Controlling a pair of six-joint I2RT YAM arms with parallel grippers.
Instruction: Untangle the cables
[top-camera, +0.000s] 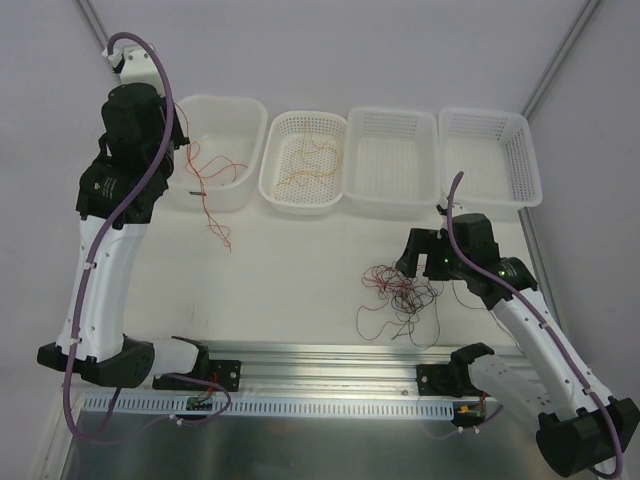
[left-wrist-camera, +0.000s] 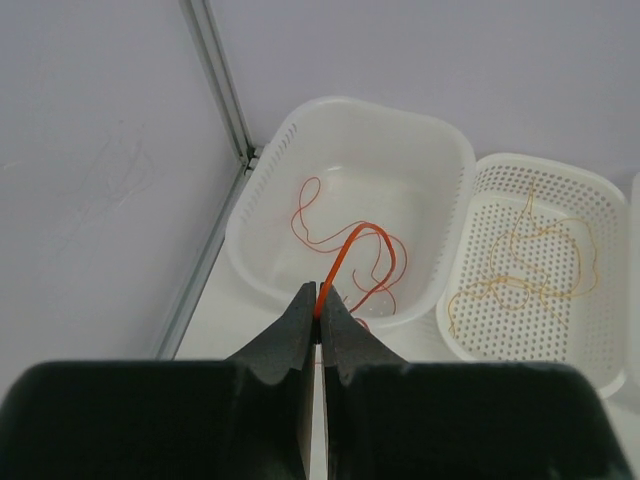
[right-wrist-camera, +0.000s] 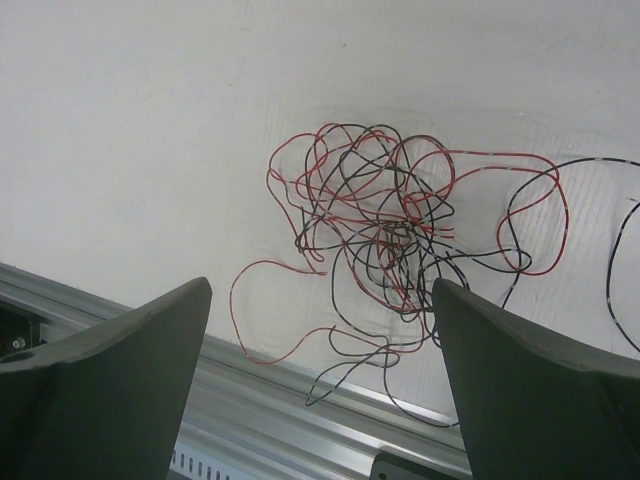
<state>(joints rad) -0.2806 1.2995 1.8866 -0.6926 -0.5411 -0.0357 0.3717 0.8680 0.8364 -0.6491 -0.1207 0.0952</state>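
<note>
Cable tangle (right-wrist-camera: 385, 235) beneath spread right hand (right-wrist-camera: 322, 290), left hand (left-wrist-camera: 318, 300) pinching orange strand (left-wrist-camera: 345, 250)

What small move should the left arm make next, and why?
Probably keep the left gripper shut and draw the wire's hanging end into the bin. The gripper is shut on one orange-red wire, which loops ahead over the leftmost bin, where orange-red strands already lie. The tangle sits far away by the right arm, but the wire's end still hangs over the bin's front rim, so release should wait.
</note>
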